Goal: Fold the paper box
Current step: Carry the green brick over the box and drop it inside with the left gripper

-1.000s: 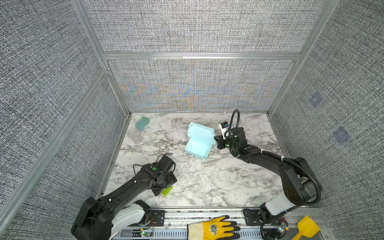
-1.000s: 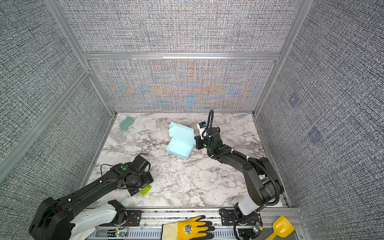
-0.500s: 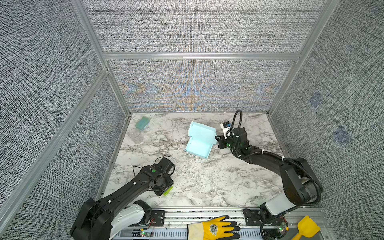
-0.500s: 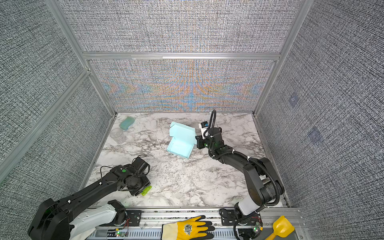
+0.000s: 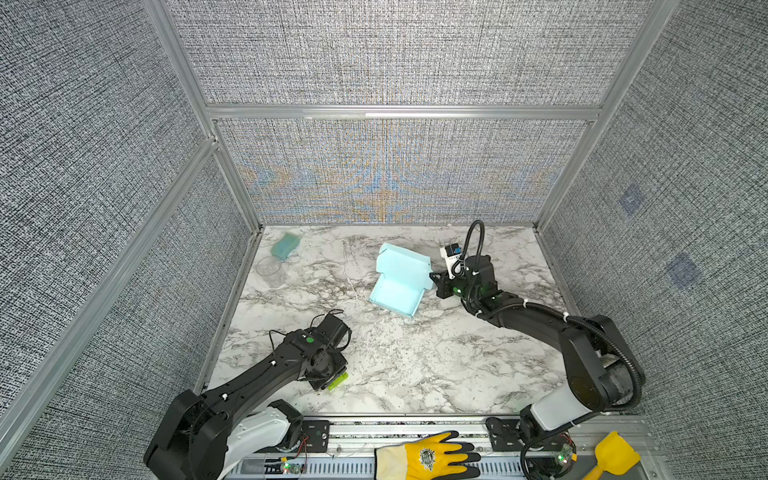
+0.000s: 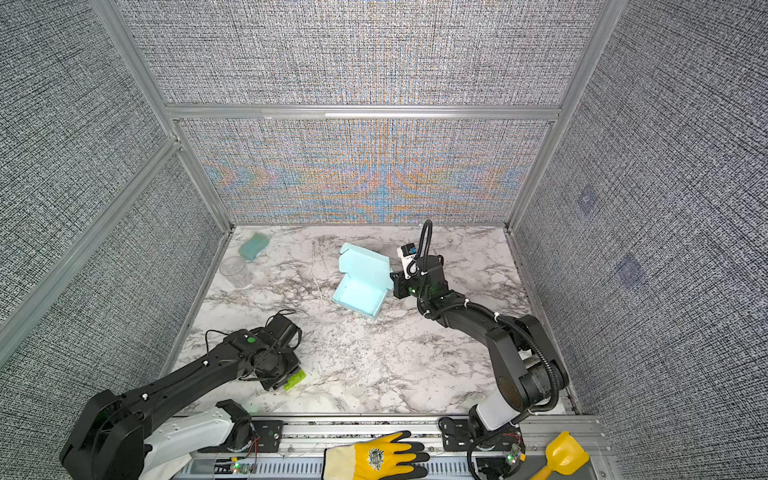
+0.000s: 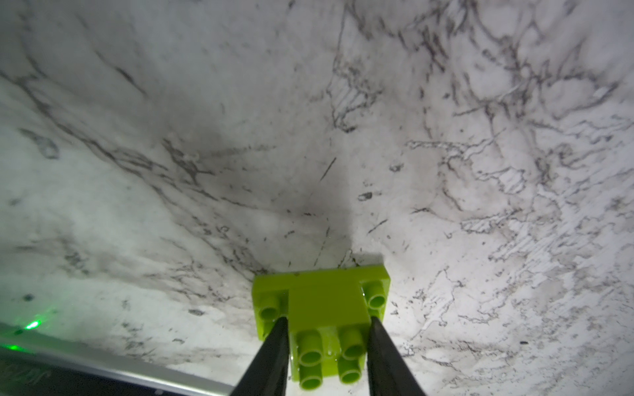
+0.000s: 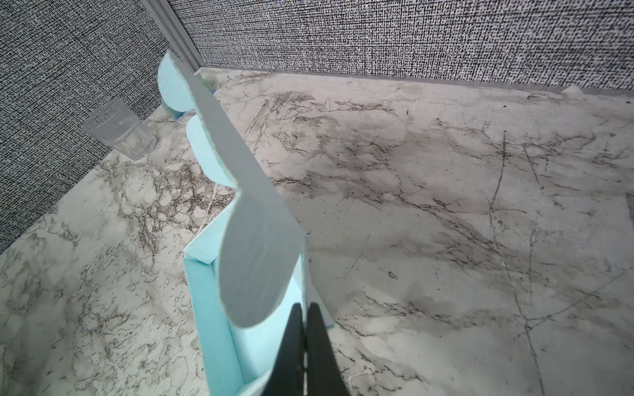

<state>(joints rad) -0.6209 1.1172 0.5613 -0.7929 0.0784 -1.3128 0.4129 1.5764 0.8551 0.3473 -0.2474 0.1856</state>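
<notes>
Where the marble tabletop (image 5: 415, 365) runs toward the back wall, the paper box (image 5: 398, 291) sits near the middle. Its tray walls are standing, its lid is raised and the lid's rounded side flaps hang loose. I judge the folding well past halfway: what remains is bringing the lid down and tucking the flaps in. The right pincer (image 8: 303, 343) has its jaws together at the raised lid's side flap; whether card is nipped between them I cannot tell. Well apart, near the front edge, the left pincer (image 7: 327, 322) is clamped on a small green brick (image 7: 322, 298).
</notes>
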